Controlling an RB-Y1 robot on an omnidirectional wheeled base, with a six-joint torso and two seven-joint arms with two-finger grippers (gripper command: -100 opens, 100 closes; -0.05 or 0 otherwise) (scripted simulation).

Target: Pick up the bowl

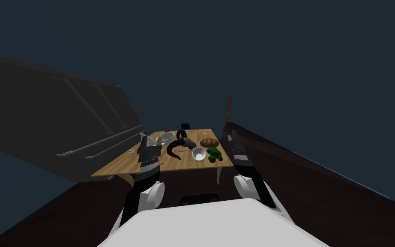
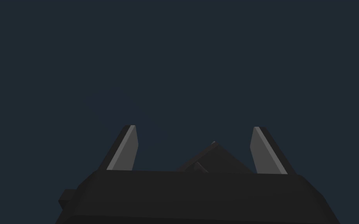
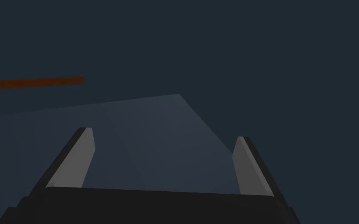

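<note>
Your left gripper [image 2: 194, 132] open, fingers spread, held over left part of table [image 1: 119, 165]. Your right gripper [image 3: 165, 134] open too, just off table's right edge. White bowl [image 1: 198, 154] near front edge, between grippers, green toy [image 1: 214, 154] just beside it.

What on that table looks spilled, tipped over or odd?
Nothing looks spilled. The white bowl lies tipped on its side toward the front of the table, beside a green item and a brown loaf. Only a dark curved thing sprawling mid-table is hard to identify.
</note>
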